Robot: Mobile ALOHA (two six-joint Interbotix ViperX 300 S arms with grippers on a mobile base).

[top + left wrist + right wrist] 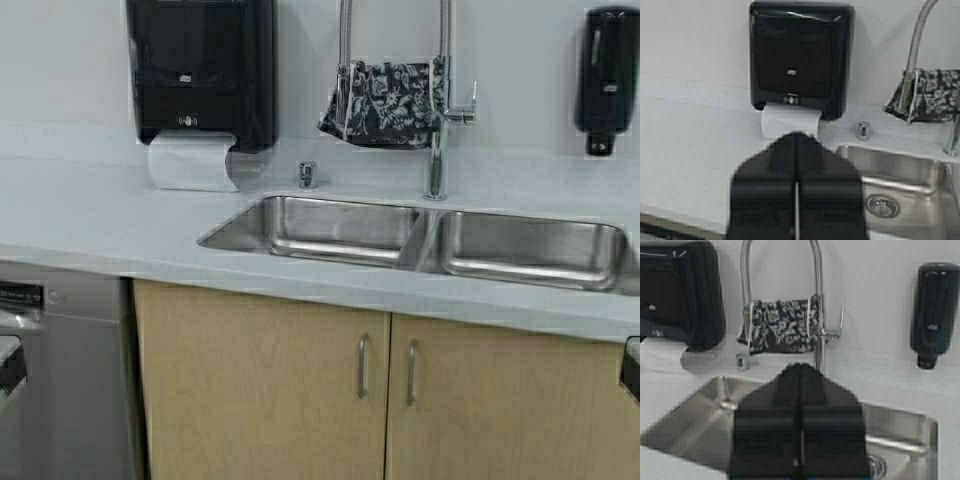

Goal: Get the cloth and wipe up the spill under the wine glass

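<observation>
The cloth point(385, 102), dark with a white floral pattern, hangs draped over the arched faucet point(437, 150) behind the sink; it also shows as the cloth point(780, 330) and the cloth point(930, 95). The wine glass and the spill are out of view. My left gripper point(797, 137) is shut and empty, held back from the counter, facing the paper towel dispenser. My right gripper point(800, 367) is shut and empty, held back in front of the sink, pointing toward the faucet and cloth. Neither gripper shows in the high view.
A black paper towel dispenser point(200, 70) with a white paper sheet point(190, 162) hangs on the wall at left. A double steel sink point(300, 205) sits in the grey counter. A black soap dispenser point(606, 75) hangs at right. Wooden cabinet doors point(260, 390) stand below.
</observation>
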